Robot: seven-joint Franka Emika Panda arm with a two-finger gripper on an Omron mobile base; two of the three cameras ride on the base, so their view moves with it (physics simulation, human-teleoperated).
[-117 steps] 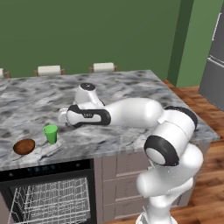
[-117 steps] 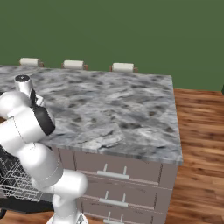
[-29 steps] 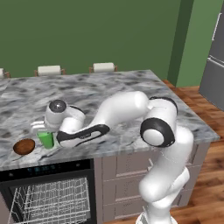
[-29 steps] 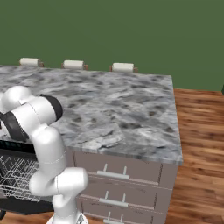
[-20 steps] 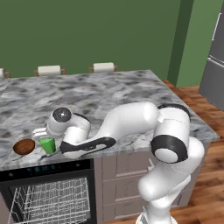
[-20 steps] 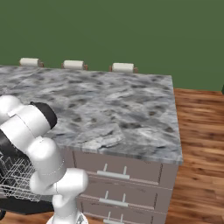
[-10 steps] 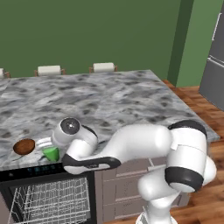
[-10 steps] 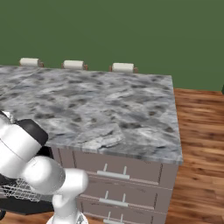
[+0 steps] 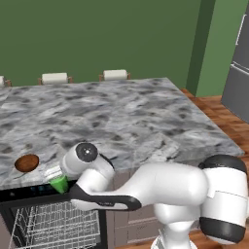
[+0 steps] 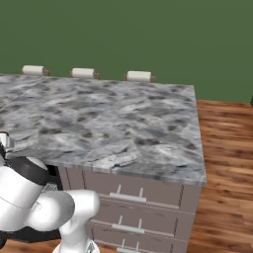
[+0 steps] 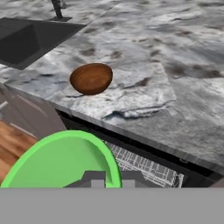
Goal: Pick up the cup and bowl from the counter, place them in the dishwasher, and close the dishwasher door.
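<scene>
- Cup (image 9: pixel 60 184): bright green, held clamped in the gripper (image 9: pixel 57 176) at the front edge of the bench (image 9: pixel 146 126), over the dark control strip of the dishwasher (image 9: pixel 29 193); it is lifted clear of the stone top
- In the hand view, the cup's green rim (image 11: pixel 65 159) is seen large at the bottom, with the gripper's dark finger tips (image 11: pixel 94 178) closed against its wall
- Bowl (image 9: pixel 26 162): reddish-brown, seated upright on the bench near its front edge, beside the cup on the left in the left base view and apart from it; it is also seen in the hand view (image 11: pixel 91 78) on the marbled slab, untouched
- Dishwasher: open, with the white wire rack (image 9: pixel 53 224) exposed below the bench edge; the rack is also visible under the cup in the hand view (image 11: pixel 144 168)
- Dishwasher door: open
- Arm (image 9: pixel 160 187): bent low across the front of the bench, the hand turned toward the dishwasher
- Taupe drawers (image 10: pixel 128 197) with silver bar handles are seen beneath the bench in the right base view
</scene>
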